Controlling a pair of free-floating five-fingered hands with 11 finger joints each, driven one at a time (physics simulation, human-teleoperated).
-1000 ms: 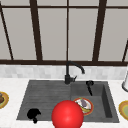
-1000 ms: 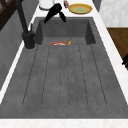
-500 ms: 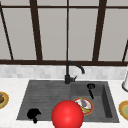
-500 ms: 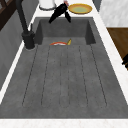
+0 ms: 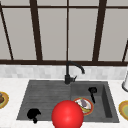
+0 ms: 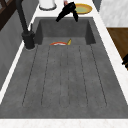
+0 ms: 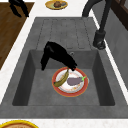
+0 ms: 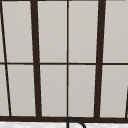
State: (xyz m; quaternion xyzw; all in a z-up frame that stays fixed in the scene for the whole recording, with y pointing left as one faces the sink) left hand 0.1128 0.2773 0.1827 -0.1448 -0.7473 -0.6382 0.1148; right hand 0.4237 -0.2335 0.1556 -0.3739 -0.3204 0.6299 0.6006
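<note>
Right hand moved — fingers above plate.

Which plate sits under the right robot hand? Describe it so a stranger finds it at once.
Start at the dark grey sink and look into its deep basin, right of the black faucet in the front view. On the basin floor, below the right robot hand, lies the red-rimmed plate. Unlike the yellow-rimmed plates on the counter, it carries a banana and an eggplant.
</note>
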